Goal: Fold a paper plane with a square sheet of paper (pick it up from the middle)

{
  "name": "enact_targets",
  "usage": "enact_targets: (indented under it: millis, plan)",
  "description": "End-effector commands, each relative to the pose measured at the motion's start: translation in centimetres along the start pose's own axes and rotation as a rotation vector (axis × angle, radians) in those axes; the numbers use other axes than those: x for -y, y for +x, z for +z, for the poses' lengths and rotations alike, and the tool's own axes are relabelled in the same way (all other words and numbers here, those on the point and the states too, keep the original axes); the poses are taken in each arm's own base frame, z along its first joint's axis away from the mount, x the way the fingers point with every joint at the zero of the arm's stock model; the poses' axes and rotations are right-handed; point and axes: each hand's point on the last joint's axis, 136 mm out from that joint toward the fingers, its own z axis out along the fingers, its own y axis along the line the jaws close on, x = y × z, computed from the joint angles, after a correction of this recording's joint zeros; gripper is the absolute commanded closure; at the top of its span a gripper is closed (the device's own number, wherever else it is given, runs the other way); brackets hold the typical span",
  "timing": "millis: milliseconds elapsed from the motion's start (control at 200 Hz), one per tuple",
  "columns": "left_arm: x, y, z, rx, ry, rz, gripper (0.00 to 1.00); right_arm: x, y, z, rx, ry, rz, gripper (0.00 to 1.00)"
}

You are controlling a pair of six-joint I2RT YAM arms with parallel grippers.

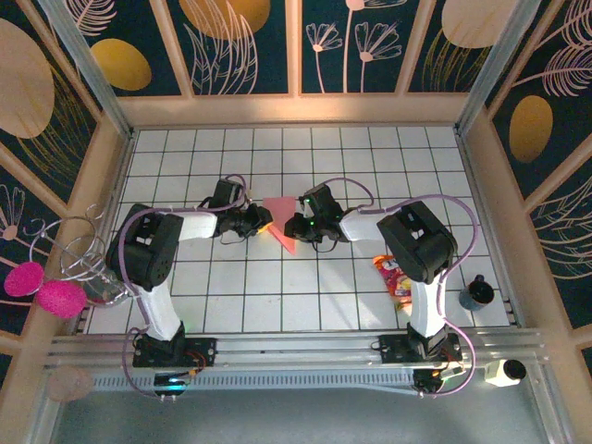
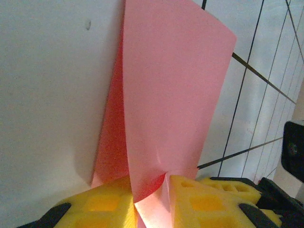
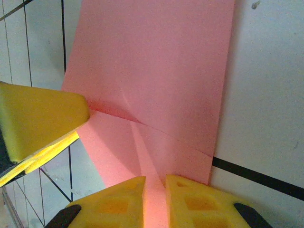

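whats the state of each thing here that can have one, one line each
salmon-pink sheet of paper: partly folded, one flap curling up, not yet pinched
left gripper: part open, closing on the sheet
right gripper: part open at the sheet
crinkly red and yellow snack packet: lying flat, touched by neither gripper

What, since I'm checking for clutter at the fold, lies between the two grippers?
The salmon-pink sheet of paper, partly folded, lies between the left gripper and the right gripper in the top view; each wrist view shows it at part-open fingers.
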Motion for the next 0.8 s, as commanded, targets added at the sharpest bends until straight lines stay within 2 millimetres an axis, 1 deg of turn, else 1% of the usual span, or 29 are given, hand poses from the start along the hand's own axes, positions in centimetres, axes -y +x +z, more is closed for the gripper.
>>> enact_targets:
  millis: [0, 220, 375, 440, 506, 591, 726, 796]
  plan:
    - [-0.3, -0.4, 0.1, -0.007, -0.016, 0.018, 0.78, 1.8, 0.6, -0.3, -0.005, 0.059, 0.003, 0.8]
    - [-0.5, -0.7, 0.2, -0.004, -0.019, 0.013, 0.82, 1.4, 0.0, -0.5, 0.008, 0.061, -0.029, 0.79]
    - [-0.4, -1.2, 0.3, 0.003, -0.017, 0.016, 0.83, 1.8, 0.1, -0.3, 0.002, 0.079, -0.035, 0.79]
    - [-0.4, -1.3, 0.3, 0.003, -0.017, 0.017, 0.85, 1.9, 0.1, -0.3, 0.002, 0.083, -0.038, 0.79]
    - [-0.4, -1.4, 0.3, 0.004, -0.018, 0.013, 0.9, 2.0, 0.0, -0.4, 0.003, 0.088, -0.043, 0.79]
    - [-0.3, -1.4, 0.2, 0.009, -0.017, 0.009, 0.95, 1.3, -0.6, -0.8, 0.024, 0.085, -0.068, 0.79]
    - [0.2, -1.6, -0.6, 0.034, -0.013, -0.003, 0.95, -0.6, -2.2, -2.6, 0.111, 0.096, -0.15, 0.76]
    - [0.7, -1.8, -1.0, 0.055, -0.003, -0.019, 0.95, -1.3, -2.9, -3.6, 0.167, 0.136, -0.202, 0.72]
